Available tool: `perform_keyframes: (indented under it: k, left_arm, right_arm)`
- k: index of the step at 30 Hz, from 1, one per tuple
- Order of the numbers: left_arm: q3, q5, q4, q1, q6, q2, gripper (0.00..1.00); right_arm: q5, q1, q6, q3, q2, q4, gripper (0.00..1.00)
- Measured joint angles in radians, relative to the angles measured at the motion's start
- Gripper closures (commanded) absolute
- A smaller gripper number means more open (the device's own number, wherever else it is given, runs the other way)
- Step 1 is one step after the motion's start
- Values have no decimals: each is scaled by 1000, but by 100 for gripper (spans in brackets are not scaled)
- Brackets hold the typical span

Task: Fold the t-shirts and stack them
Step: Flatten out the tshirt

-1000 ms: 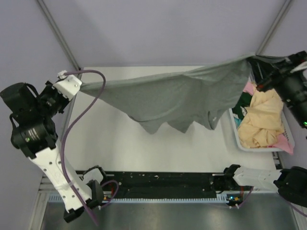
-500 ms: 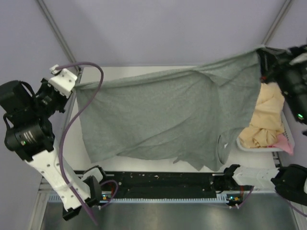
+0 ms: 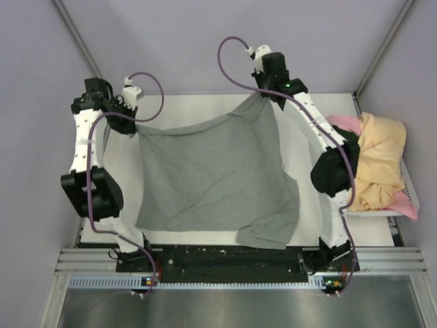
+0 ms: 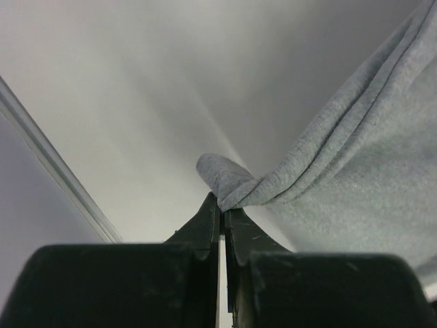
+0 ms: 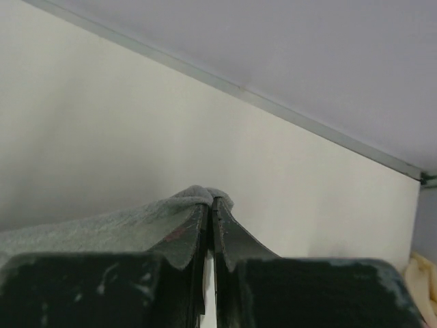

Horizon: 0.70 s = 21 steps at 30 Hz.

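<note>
The heather grey t-shirt [image 3: 212,178] is stretched between both grippers and slopes down toward the table's front edge, where its lower hem lies rumpled. My left gripper [image 3: 136,125] is shut on its far-left corner. In the left wrist view that gripper [image 4: 223,205] pinches a bunched fold of grey t-shirt [image 4: 355,171]. My right gripper [image 3: 263,93] is shut on the far-right corner, and the right wrist view shows its tips [image 5: 210,201] closed over the grey cloth [image 5: 102,225]. The other t-shirts, pale yellow [image 3: 382,160], pink [image 3: 341,124] and dark green [image 3: 351,141], are heaped at the right.
A white basket [image 3: 372,212] at the table's right edge holds the heaped shirts. Bare white table [image 3: 304,171] shows between the grey shirt and the basket. Purple cables loop above both wrists. The black rail with the arm bases runs along the near edge.
Both arms have swung in from wide, raised positions to the table's far side. The grey shirt, earlier hanging high between them, has come down and now spreads over the table.
</note>
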Motion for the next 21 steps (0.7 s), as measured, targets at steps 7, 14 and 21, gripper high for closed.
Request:
perform_keyframes:
  k: [7,14,21]
  left_arm:
    - [401,-90,147,-7,-183,489,26]
    - [545,-231,219,-37,-293,623,15]
    - [140,-85,231,-41,-100,259,16]
  right_arm:
    - [-22,-63,75,283,407,53,24]
    - [32,-106,186,297,389,61,16]
    - [-12,-93,324,-205,-38,-82,21]
